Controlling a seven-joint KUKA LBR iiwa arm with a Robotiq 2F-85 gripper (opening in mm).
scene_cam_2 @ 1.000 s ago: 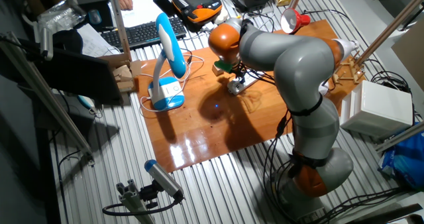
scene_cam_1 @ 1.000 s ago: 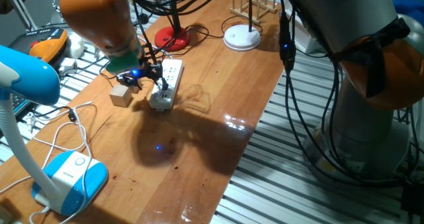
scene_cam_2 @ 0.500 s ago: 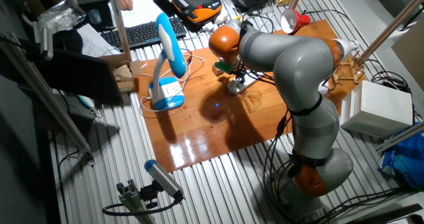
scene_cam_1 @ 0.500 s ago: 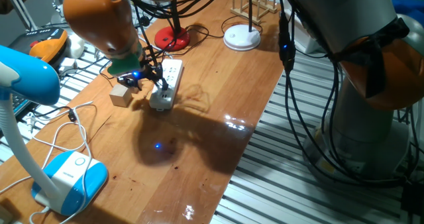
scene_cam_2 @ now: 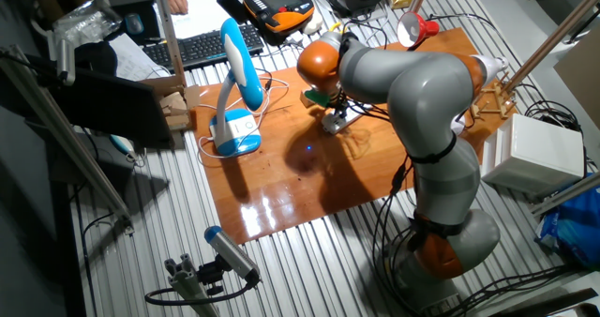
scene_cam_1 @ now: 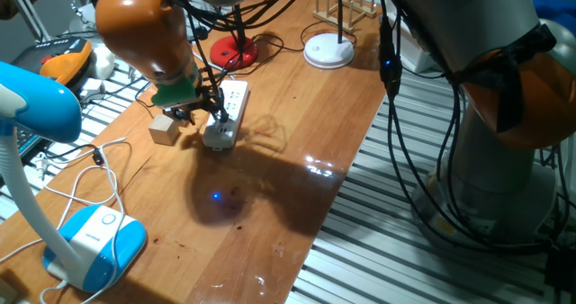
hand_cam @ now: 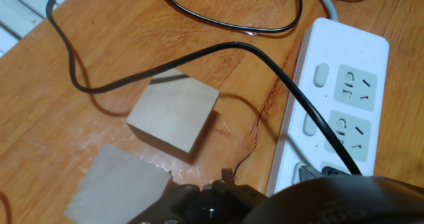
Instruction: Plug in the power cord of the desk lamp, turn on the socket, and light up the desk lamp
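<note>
The gripper (scene_cam_1: 200,109) hangs over the socket (hand_cam: 334,105)'s end, its fingers part open. Wooden blocks (hand_cam: 173,118) crowd the socket's left edge; the power cord (hand_cam: 199,55) loops across the surface (scene_cam_1: 270,187).

Two wooden blocks (hand_cam: 173,118) at 9 o'clock of the socket (hand_cam: 334,108), near but apart, all on the table (scene_cam_1: 270,178). Power cord (hand_cam: 199,55) across the table at 12 o'clock of the blocks, ending on the socket's 6 o'clock end. Desk lamp (scene_cam_1: 233,50) at the table's 12 o'clock edge.

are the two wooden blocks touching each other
Apart. The hand view shows bare table between the upper wooden block and the lower wooden block.
</note>
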